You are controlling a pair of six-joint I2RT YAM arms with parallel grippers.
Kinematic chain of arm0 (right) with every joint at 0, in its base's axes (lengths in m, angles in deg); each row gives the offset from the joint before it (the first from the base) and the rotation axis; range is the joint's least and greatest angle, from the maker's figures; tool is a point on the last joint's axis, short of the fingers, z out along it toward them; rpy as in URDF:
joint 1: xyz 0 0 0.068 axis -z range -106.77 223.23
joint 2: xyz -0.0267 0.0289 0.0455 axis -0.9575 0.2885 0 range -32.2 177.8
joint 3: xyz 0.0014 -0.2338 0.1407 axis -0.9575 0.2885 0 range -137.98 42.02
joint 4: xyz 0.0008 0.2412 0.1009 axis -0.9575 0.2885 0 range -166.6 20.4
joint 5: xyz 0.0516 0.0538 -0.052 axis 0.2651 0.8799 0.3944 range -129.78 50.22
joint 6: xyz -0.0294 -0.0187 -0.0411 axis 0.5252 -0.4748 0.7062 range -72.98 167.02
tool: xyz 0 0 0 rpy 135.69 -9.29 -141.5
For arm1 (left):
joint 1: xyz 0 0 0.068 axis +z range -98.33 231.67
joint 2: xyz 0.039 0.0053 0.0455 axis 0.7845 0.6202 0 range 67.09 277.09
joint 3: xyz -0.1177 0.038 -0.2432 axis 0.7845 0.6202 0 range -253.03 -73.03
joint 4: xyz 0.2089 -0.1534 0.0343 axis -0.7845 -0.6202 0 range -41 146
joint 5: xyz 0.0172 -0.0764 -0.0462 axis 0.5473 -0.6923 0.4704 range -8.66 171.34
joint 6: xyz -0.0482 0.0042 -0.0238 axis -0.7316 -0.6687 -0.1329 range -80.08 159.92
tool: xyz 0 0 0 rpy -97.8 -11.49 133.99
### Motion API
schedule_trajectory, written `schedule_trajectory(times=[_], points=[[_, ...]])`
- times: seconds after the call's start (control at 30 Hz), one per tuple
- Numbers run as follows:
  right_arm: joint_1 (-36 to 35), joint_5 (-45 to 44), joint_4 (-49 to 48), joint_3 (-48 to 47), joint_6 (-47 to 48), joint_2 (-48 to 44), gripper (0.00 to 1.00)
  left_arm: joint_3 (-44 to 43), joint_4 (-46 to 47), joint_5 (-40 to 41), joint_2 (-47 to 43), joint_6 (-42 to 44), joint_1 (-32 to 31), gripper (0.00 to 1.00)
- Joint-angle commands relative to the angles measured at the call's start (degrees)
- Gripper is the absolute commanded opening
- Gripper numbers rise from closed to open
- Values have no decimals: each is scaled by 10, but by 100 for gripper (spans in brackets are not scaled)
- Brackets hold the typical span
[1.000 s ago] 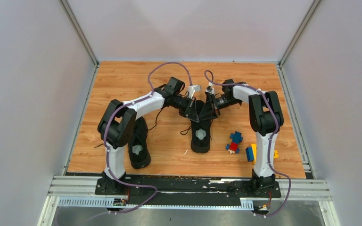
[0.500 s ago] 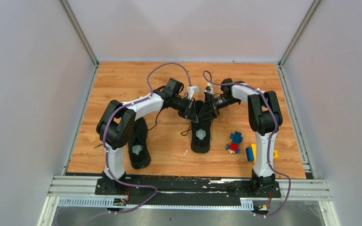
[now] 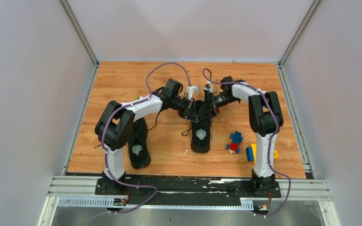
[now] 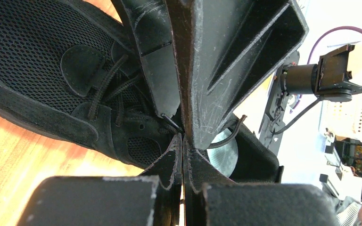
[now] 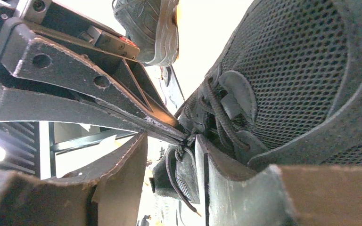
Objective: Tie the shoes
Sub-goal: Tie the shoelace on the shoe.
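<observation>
Two all-black low-top fabric sneakers (image 3: 139,149) (image 3: 201,136). Two white-and-black jointed robot arms (image 3: 136,107) (image 3: 243,92). Two small clusters of blue, red and yellow plastic toy blocks (image 3: 234,142) (image 3: 250,153); the single blocks are too small to count. One wood-grain tabletop (image 3: 122,80).

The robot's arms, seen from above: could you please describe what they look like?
Both the left arm and right arm have white links, black joints and bases, and a lavender cable clipped alongside. The left gripper and right gripper have black, scuffed, wedge-shaped fingers.
</observation>
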Motion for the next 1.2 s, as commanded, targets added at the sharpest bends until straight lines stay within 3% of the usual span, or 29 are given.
schedule_trajectory(times=[0.0, 0.57, 1.07, 1.17], points=[[-8, 21, -18, 0, 18, -39, 42, 6, 38, 21, -21, 10, -3, 0], [-8, -24, -18, -20, 31, 0, 34, 24, 57, 46, -37, 25, 1, 0], [-11, -39, -11, -23, 50, -8, 0, 20, 48, 51, -37, 24, 4, 0], [-1, -59, -14, -15, 53, -31, 0, 17, 40, 58, -39, 24, 5, 16]])
